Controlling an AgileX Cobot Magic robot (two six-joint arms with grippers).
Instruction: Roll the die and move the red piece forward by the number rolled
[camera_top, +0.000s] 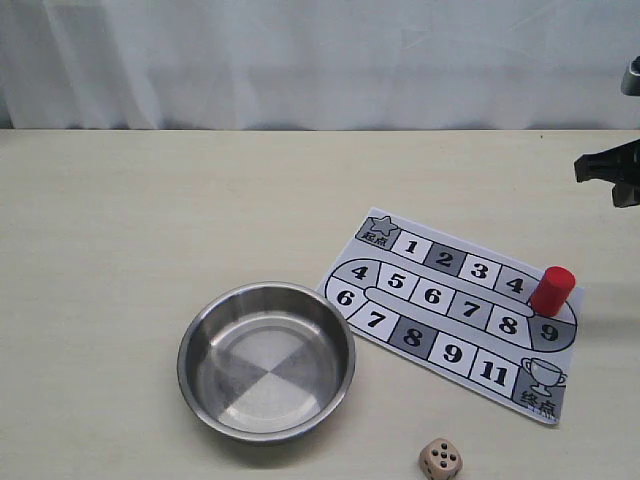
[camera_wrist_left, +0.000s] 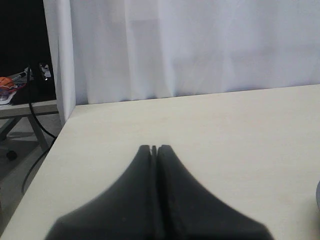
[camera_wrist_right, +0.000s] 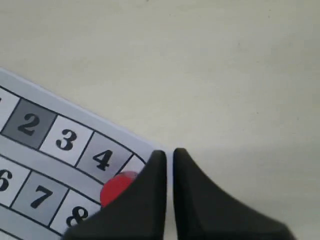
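Note:
The die (camera_top: 440, 460), a small light wooden cube with black pips, lies on the table near the front edge, outside the steel bowl (camera_top: 192, 335). The red piece (camera_top: 552, 289) stands upright at the right bend of the numbered board (camera_top: 432, 296), between squares 4 and 9. In the right wrist view the red piece (camera_wrist_right: 116, 189) is half hidden behind one finger. My right gripper (camera_wrist_right: 169, 153) hangs above and beyond it, its jaws drawn together to a thin slit with nothing in it. Only its dark tip (camera_top: 600, 168) shows at the exterior view's right edge. My left gripper (camera_wrist_left: 154, 148) is shut and empty over bare table.
The steel bowl is empty and sits left of the board. A white curtain (camera_top: 320, 60) closes off the back of the table. In the left wrist view the table's edge (camera_wrist_left: 52, 145) drops off to a floor with cables.

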